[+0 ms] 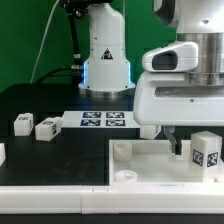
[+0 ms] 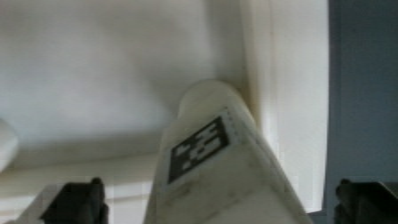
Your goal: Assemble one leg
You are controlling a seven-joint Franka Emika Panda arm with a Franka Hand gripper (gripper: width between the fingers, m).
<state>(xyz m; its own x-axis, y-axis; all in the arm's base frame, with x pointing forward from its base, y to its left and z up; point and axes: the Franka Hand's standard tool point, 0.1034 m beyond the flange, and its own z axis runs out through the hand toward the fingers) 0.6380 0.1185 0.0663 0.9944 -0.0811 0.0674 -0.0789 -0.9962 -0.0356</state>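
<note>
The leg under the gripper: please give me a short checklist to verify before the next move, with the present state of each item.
1. Leg lies between the fingers in the wrist view: ok.
2. Jaws open, with a gap on both sides of the leg: ok.
3. Leg already gripped: not ok, no contact visible.
4. Gripper is low over the white tray-like piece in the exterior view: ok.
5. Leg seated in a corner socket: cannot tell.
6. Two other legs lie apart from the arm's working area: ok.
</note>
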